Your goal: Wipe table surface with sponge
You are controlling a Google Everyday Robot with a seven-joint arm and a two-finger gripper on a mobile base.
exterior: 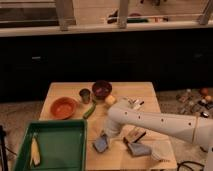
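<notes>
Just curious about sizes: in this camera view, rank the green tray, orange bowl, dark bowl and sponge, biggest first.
1. green tray, clearly largest.
2. orange bowl.
3. dark bowl, slightly smaller, but farther away, so unsure.
4. sponge, smallest, at the robot's hand.

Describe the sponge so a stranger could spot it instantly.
On the light tan wooden tabletop, look just right of the green plastic tray. The flat blue-grey sponge lies there at the white arm's gripper; unlike the greyish-blue block to its right, it has no white part.
</notes>
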